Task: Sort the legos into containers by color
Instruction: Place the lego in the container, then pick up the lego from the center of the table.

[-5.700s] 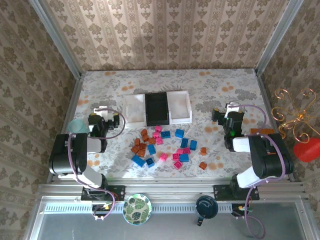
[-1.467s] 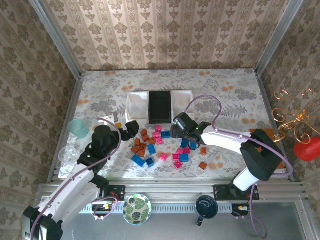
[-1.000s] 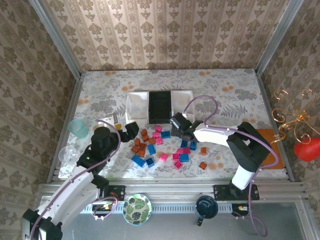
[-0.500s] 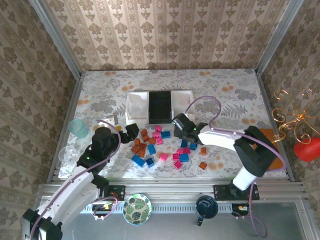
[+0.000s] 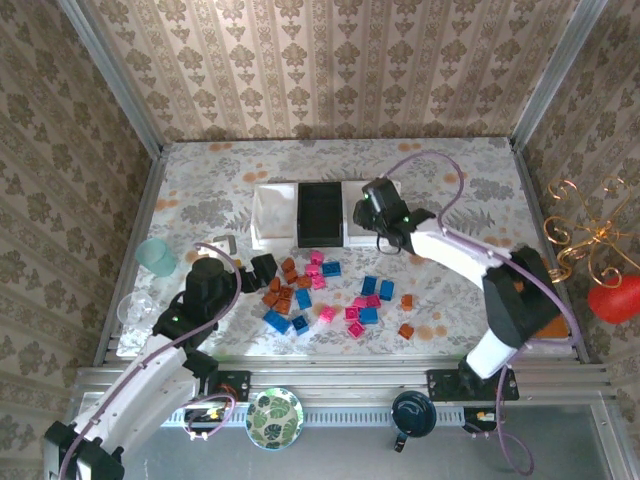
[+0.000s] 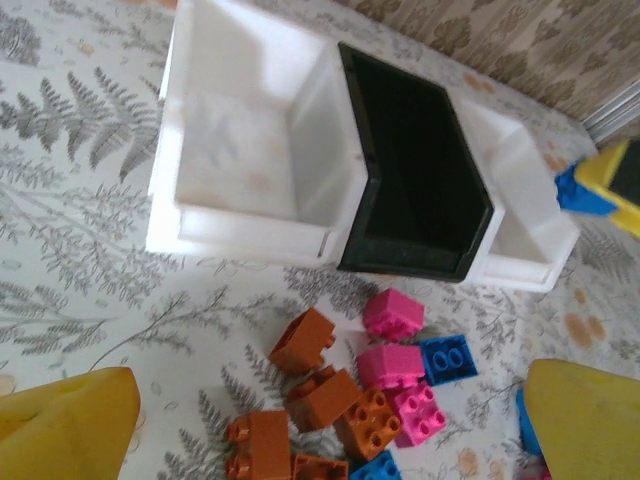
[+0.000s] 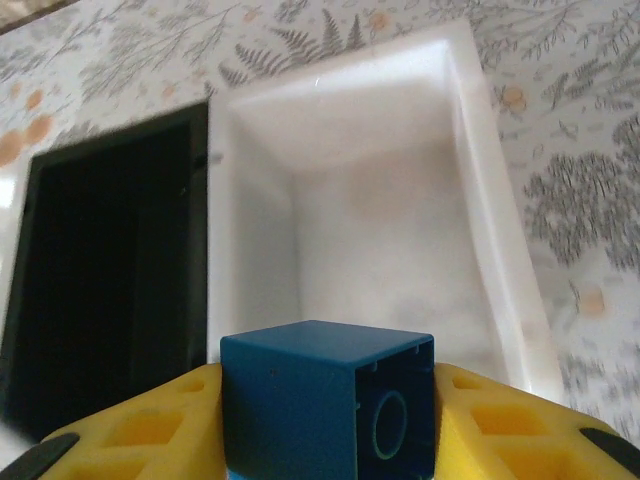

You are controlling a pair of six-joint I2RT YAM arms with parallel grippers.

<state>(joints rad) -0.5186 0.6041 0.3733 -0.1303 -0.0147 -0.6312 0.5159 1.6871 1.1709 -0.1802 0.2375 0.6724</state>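
Orange-brown legos (image 5: 283, 293), pink ones (image 5: 326, 314) and blue ones (image 5: 371, 287) lie scattered in front of the containers: a white tray (image 5: 272, 216), a black tray (image 5: 320, 214) and a second white tray (image 5: 358, 240). My right gripper (image 5: 368, 214) hangs over that right white tray (image 7: 482, 160), shut on a blue lego (image 7: 328, 400) held between its yellow fingers. The tray beneath it looks bare. My left gripper (image 5: 265, 270) is open over the orange-brown legos (image 6: 322, 396) at the pile's left edge, with pink legos (image 6: 390, 364) just beyond.
A pale teal cup (image 5: 155, 256) and a clear glass (image 5: 133, 312) stand left of the left arm. A round patterned plate (image 5: 273, 418) and a dark mug (image 5: 411, 412) sit on the near rail. A gold ornament (image 5: 590, 240) stands off the table's right edge.
My right gripper closed on a blue lego at the pile and carried it up and back over the right white tray. The left gripper has risen and moved sideways.
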